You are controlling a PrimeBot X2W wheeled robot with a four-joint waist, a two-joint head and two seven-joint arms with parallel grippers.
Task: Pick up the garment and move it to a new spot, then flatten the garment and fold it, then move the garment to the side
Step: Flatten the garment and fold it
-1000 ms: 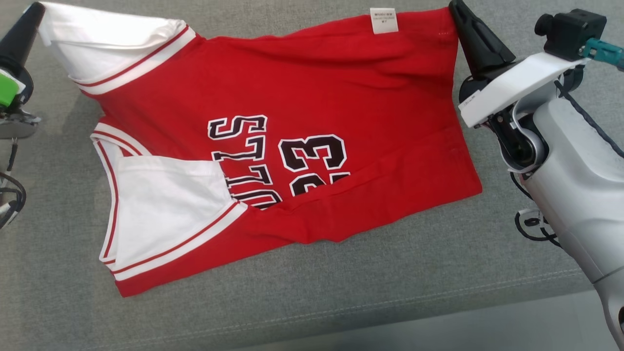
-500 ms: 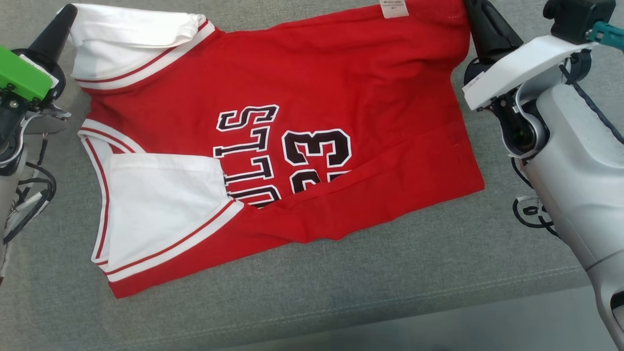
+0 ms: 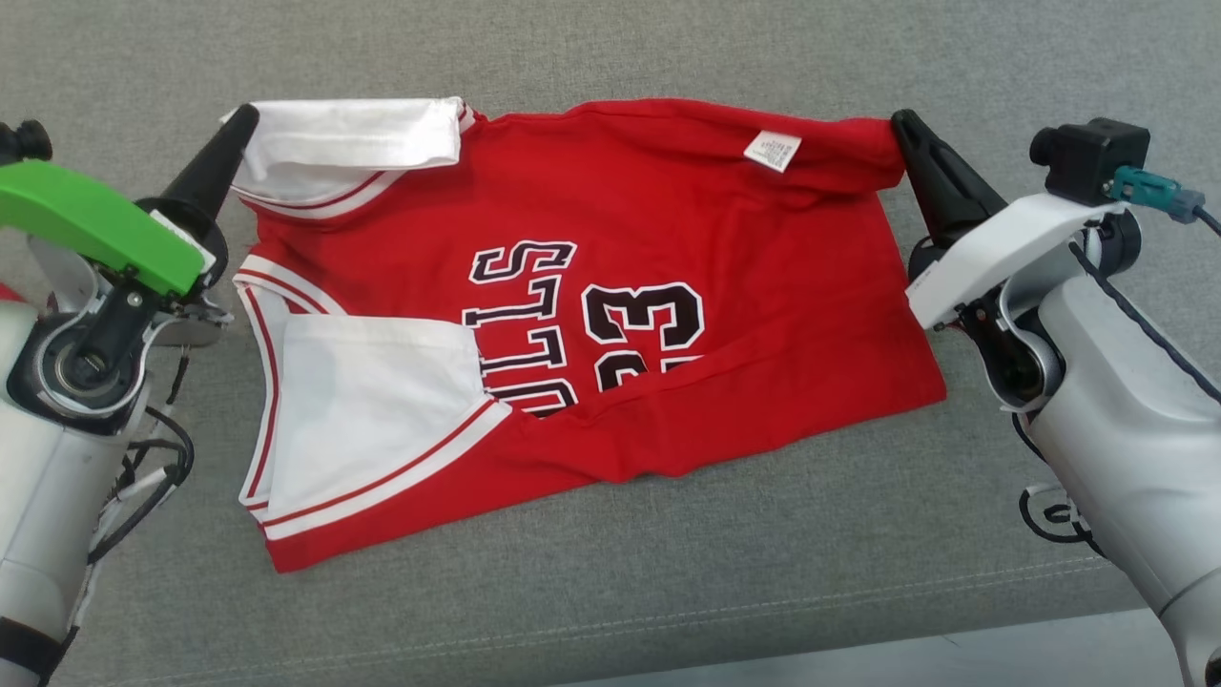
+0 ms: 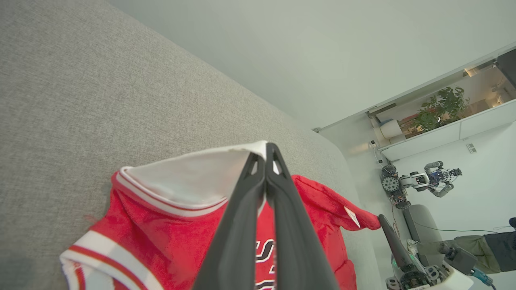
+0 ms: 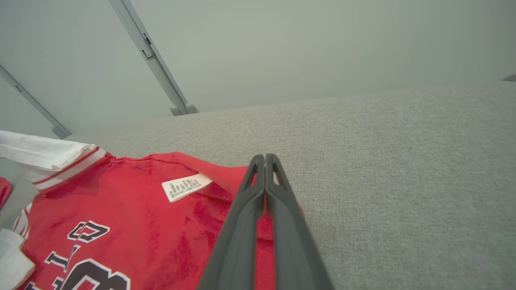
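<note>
Head view has the garment [image 3: 687,239], a red jersey with white sleeves, lying across the grey upholstered surface [image 3: 668,592] between the two arms, with its far edge taken at both ends. The left gripper [image 3: 246,116] is pressed together on the end of the far white sleeve [image 3: 353,134], and the right gripper [image 3: 899,118] is pressed together on the far red corner. Left wrist view confirms that pinch, with white cloth caught at the tips and standing up off the surface. Right wrist view shows the other pair of fingers closed, with red cloth bunched right against them. By my reading the pickup, the move and the flattening are done and the folding is under way: a near strip of red already lies turned over the chest, and the held far edge looks ready to be carried across. Left to do, as I judge, are finishing the fold, letting go and shifting the bundle aside. The lower parts of the lettering and of the number 23 [image 3: 649,315] are covered by the turned strip and the near white sleeve [image 3: 372,401]. How much cloth sits between the fingers cannot be seen, and the print on the white label [image 3: 773,150] is too small to read. Whether the middle of the far edge touches the surface or hangs just above it I cannot tell
</note>
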